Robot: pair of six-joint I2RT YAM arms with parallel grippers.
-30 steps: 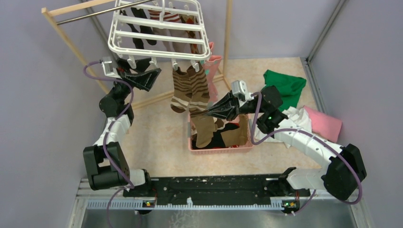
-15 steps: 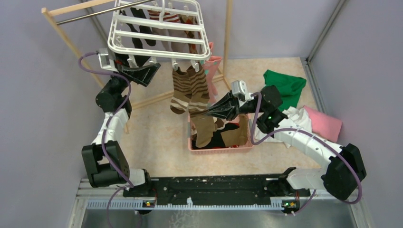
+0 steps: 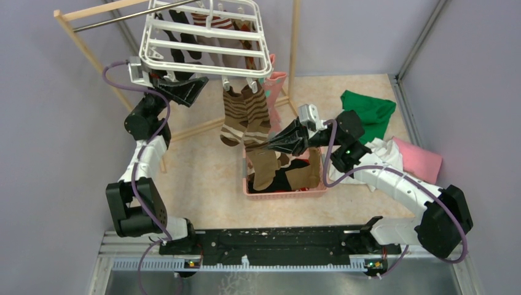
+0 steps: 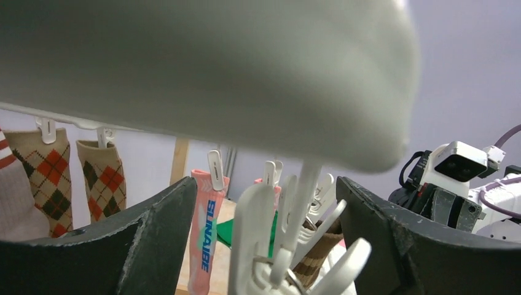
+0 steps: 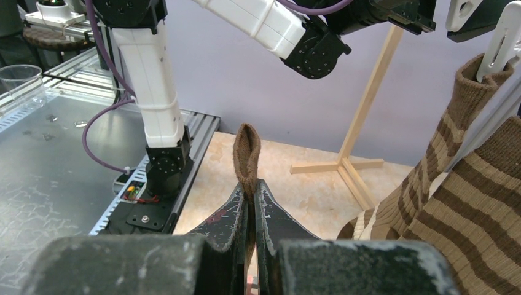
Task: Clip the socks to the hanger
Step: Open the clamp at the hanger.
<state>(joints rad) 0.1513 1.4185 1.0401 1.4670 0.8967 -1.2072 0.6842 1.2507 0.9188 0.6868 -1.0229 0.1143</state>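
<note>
Lilac walls close in a beige floor (image 3: 203, 172). In the upper left of the top view, the white grid hanger (image 3: 203, 66) hangs at the wooden rack (image 3: 92, 60). My left gripper (image 3: 195, 86) sits under the hanger's near edge, its jaws spread wide around a dangling white clip (image 4: 289, 233) and gripping nothing. At centre, two brown-cream striped socks (image 3: 246, 117) hang clipped. Just below them, my right gripper (image 3: 268, 147) is pinched tight on a plain brown sock (image 3: 264, 169) that trails into the pink basket (image 3: 285, 193). To the right lie a green cloth (image 3: 368, 110) and a pink cloth (image 3: 421, 160).
</note>
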